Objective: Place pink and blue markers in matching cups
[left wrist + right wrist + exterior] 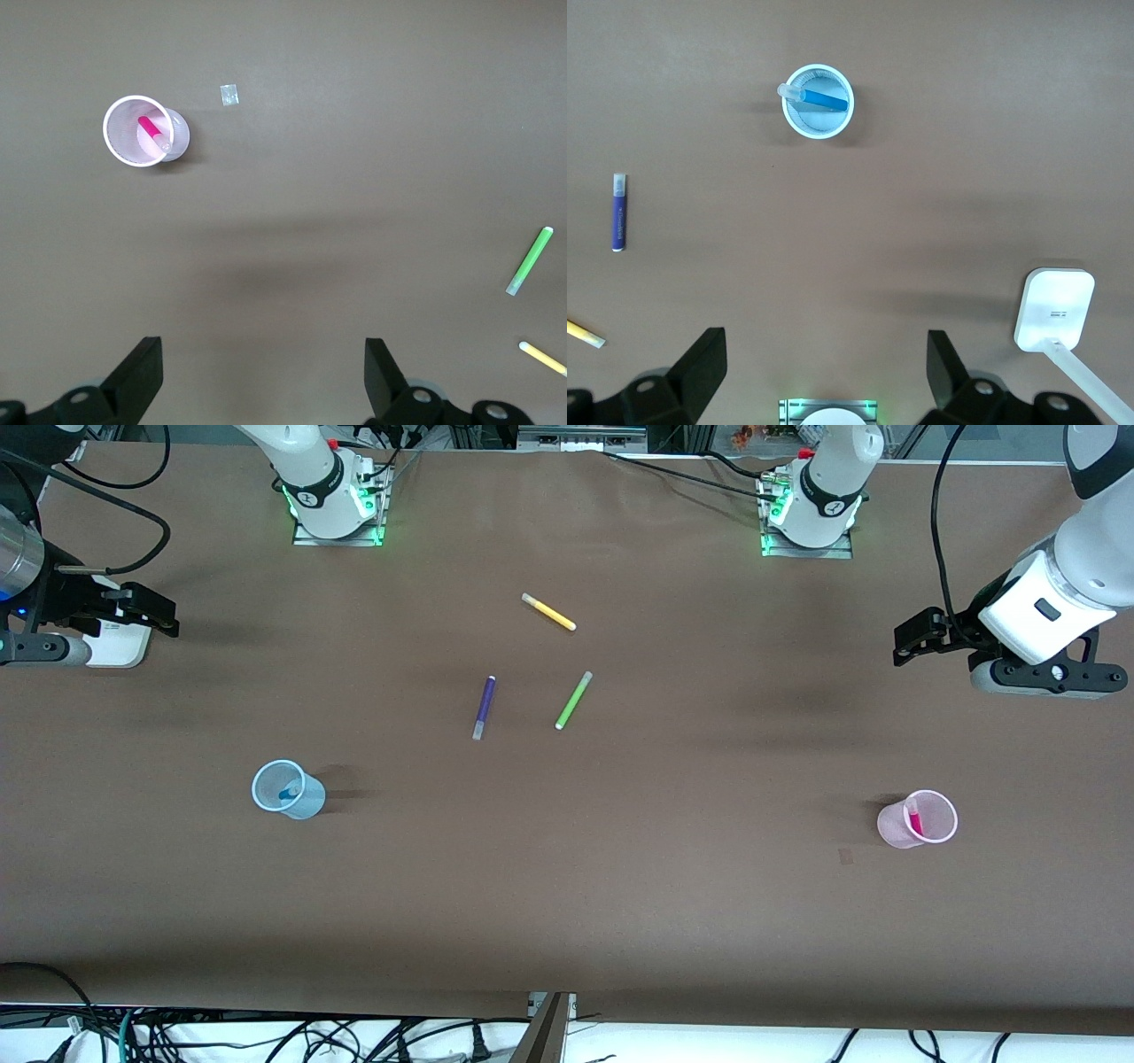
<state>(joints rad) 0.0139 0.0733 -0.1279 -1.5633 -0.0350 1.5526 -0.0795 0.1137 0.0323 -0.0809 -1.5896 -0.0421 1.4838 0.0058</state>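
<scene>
Both markers sit in matching cups – pink marker (913, 817) in pink cup (893, 831), blue marker (288, 793) in blue cup (306, 804) (tools apart)

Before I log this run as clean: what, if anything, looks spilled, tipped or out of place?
Nothing stands out. The blue cup and pink cup stand upright, the blue marker and pink marker inside matching cups. Three other pens lie loose mid-table.
</scene>
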